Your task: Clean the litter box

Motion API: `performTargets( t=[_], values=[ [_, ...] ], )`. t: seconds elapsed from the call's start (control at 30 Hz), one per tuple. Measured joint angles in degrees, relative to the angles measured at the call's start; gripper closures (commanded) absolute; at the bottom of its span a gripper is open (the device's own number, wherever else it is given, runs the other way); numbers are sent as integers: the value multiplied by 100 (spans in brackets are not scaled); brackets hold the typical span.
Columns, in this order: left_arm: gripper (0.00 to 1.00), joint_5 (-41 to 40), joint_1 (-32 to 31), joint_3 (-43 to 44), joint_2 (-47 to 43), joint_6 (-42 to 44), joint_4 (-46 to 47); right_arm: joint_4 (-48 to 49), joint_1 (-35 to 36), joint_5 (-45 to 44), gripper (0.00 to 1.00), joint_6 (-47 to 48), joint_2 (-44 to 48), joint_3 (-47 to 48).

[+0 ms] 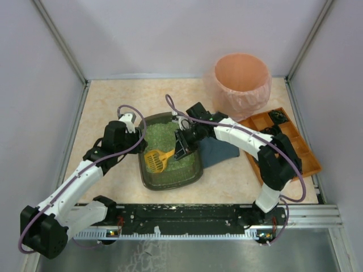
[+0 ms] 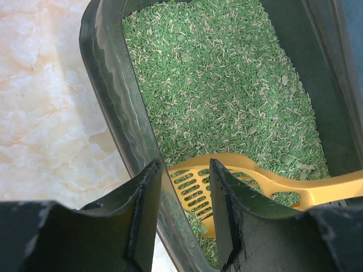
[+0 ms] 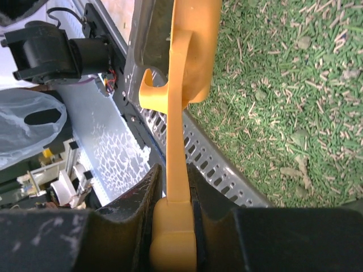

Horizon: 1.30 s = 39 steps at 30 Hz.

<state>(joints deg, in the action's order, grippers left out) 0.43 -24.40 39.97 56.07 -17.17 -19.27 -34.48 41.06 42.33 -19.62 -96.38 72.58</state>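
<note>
Left end effector (image 2: pixel 184 170) holds litter box (image 2: pixel 108 96), roughly near-far.

Scoop (image 1: pixel 156 159) in litter box (image 1: pixel 148 180) — bin (image 1: pixel 242 79) behind

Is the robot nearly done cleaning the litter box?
Not yet. Done: the right pincer holds the yellow slotted plastic scoop; the left pincer grips the rim of the dark grey-brown plastic litter box. In hand: the scoop's head rests in the green litter. Left: pale lumps lie there, probably bound for the round pink-lined bin.
</note>
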Motion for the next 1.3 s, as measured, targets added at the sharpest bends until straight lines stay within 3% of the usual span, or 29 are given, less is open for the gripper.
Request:
performTargets(
  t=[0.27, 0.87, 1.3],
  values=[
    [54, 0, 0, 0, 0, 0, 0, -780, -33, -79, 100, 396, -656, 802],
    [54, -28, 0, 0, 0, 0, 0, -2944, 1054, -4210, 100, 238, -1276, 3230],
    [54, -70, 0, 0, 0, 0, 0, -3027, 1021, -5532, 100, -52, -846, 3309]
  ],
)
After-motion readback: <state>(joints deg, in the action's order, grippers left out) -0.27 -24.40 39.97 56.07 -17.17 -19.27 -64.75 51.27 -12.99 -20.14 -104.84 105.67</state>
